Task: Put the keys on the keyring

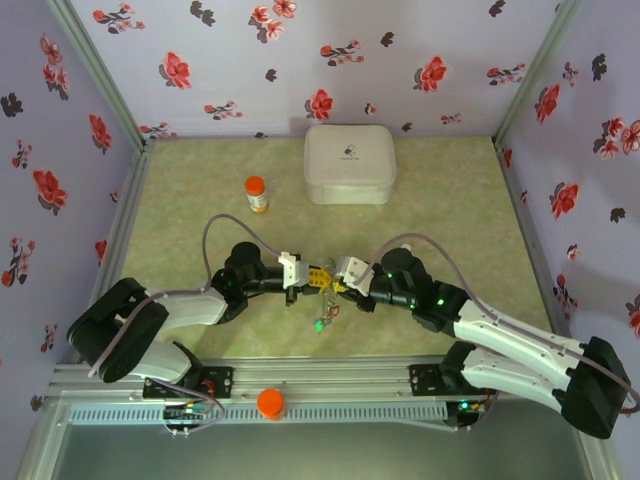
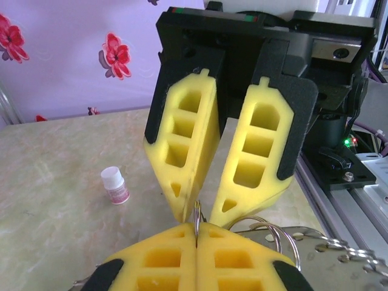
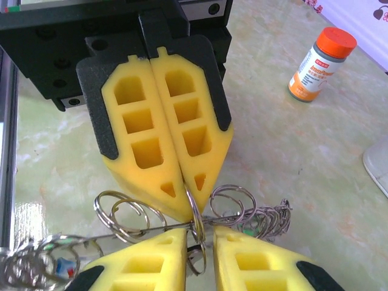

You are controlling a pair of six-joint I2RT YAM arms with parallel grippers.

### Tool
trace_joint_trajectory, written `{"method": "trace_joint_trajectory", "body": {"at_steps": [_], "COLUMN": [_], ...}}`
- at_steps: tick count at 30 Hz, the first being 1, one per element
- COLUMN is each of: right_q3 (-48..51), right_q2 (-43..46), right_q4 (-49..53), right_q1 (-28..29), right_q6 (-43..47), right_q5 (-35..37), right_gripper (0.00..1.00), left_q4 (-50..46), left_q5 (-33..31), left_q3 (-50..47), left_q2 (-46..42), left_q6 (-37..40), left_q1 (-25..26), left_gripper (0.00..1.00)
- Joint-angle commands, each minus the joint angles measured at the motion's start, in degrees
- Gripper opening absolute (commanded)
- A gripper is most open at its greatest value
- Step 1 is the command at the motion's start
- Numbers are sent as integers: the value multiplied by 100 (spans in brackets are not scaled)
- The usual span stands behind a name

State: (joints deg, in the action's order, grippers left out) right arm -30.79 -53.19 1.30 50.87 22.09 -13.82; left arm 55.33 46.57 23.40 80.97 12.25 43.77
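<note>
My left end effector (image 2: 197, 229) clamped shut on the keyring (image 2: 197, 211); my right end effector (image 3: 200, 237), slightly parted, seemingly straddled it.

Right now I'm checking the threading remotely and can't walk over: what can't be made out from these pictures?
1. Left wrist view: the shut left claw covers the keyring below its pinch; the chain runs off the right edge.
2. Right wrist view: the keys are blurred and cut off at the bottom-left corner.
3. Top view: the keys are too small to count or to see threaded.
</note>
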Motion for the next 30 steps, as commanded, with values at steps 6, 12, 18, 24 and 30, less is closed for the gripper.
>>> {"method": "trace_joint_trajectory", "body": {"at_steps": [6, 12, 18, 24, 30], "right_q3": [-138, -358, -857, -1318, -1563], "right_q2": [-270, -239, -477, -815, -938], "right_q4": [-427, 75, 983, 1543, 1685], "right_q1": [-25, -20, -7, 127, 180], "right_q6": [-79, 151, 461, 826, 903], "right_q5": [-265, -169, -199, 113, 32], "right_gripper": [6, 0, 0, 0, 0], "left_q4": [488, -409, -3167, -4329, -4606], "left_q5": [188, -110, -356, -552, -568], "left_q3": [-46, 2, 689, 1089, 1256], "left_q2": [24, -254, -760, -885, -820], "left_q6": [-91, 245, 1348, 1807, 1918], "left_q1": [28, 9, 28, 39, 57], "left_gripper": [0, 30, 32, 17, 0]}}
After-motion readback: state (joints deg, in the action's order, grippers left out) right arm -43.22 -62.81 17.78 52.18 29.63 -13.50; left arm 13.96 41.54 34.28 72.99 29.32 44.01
